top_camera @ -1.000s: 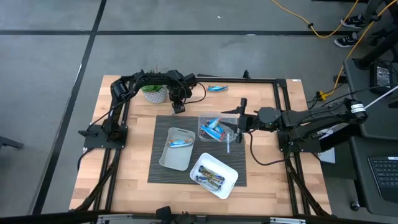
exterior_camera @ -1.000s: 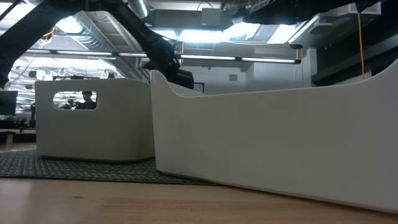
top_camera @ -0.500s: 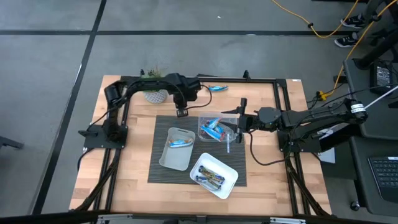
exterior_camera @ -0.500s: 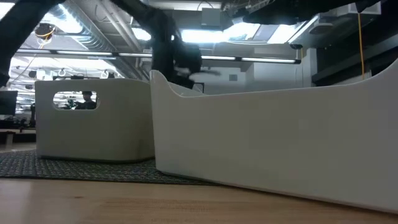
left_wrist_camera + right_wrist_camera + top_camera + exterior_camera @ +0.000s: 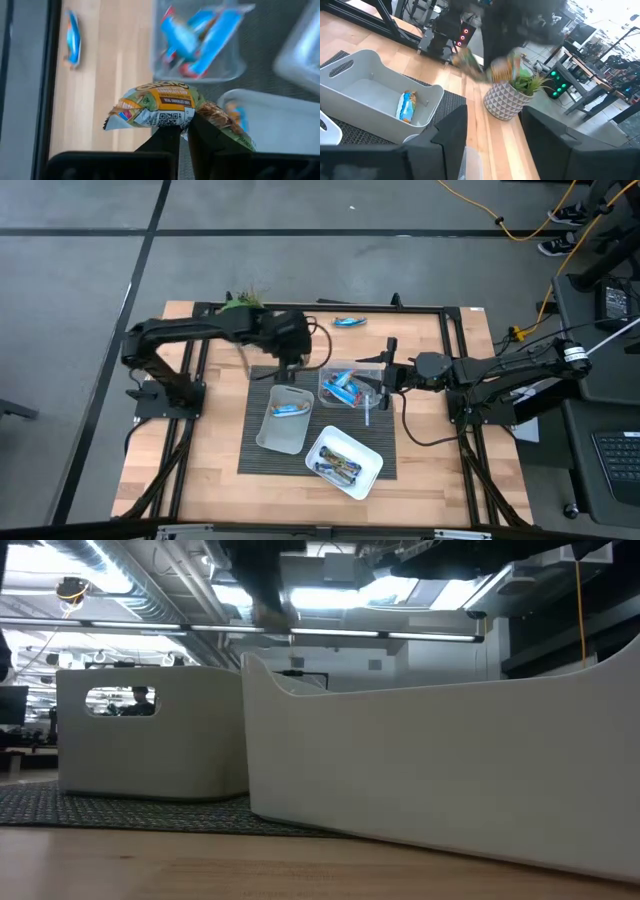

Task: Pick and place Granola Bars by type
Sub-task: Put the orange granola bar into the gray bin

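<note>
The left tool (image 5: 182, 131) is clamped on a green-and-orange granola bar (image 5: 165, 105), its fingers pinching the wrapper's lower edge so the bar stands above the fingertips. In the high view this tool (image 5: 287, 362) hangs over the far end of the grey tray (image 5: 262, 432), which holds one blue-wrapped bar (image 5: 287, 409). Just beside it the clear tray (image 5: 328, 376) holds several blue bars (image 5: 343, 388), and the white tray (image 5: 368, 471) nearer the front holds darker bars (image 5: 338, 468), though their colours are hard to read from above. A single blue bar (image 5: 349, 321) lies alone on the bare wooden surface (image 5: 220, 470) near the far edge. The right tool (image 5: 370, 378) waits beside the clear tray with its fingers apart. A potted plant (image 5: 510, 93) stands on the surface by the left arm. All three trays sit on a dark ribbed mat (image 5: 258, 459). Grey floor surrounds the surface.
</note>
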Robot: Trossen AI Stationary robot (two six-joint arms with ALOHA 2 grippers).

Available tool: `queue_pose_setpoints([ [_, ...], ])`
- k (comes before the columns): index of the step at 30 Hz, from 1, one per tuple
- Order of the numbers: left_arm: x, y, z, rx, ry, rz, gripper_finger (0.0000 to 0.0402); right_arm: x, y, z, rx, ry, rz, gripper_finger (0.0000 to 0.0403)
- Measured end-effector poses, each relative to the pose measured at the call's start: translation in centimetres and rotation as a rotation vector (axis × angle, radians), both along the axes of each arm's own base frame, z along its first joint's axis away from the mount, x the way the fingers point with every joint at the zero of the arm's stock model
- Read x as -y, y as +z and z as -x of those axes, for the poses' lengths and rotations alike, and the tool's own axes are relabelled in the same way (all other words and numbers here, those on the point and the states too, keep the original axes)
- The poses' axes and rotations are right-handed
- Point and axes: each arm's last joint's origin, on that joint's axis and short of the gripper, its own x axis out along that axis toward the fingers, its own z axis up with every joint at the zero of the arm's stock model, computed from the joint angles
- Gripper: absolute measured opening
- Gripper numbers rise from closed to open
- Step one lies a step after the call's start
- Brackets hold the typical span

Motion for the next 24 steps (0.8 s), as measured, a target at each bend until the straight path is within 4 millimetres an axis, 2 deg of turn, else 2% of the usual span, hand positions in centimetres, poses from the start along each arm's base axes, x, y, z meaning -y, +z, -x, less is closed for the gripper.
queue_pose_setpoints([
  [5, 3.9, 2.8, 2.0, 0.102, -0.086, 0.008, 0.0010, 0.0, 0.0, 0.0, 0.000, 0.000, -0.001, 0.0192],
  [10, 7.4, 4.4, 3.6, 0.161, -0.137, 0.006, 0.0011, 0.0, 0.0, 0.0, 0.001, 0.000, -0.003, 0.0192],
  [16, 10.9, 4.3, 4.6, 0.140, -0.095, 0.017, 0.0009, 0.0, 0.0, 0.0, 0.002, -0.001, -0.005, 0.0192],
  [24, 14.9, 3.0, 5.2, 0.085, -0.034, -0.061, 0.0010, 0.0, 0.0, 0.0, 0.004, -0.001, -0.007, 0.0192],
])
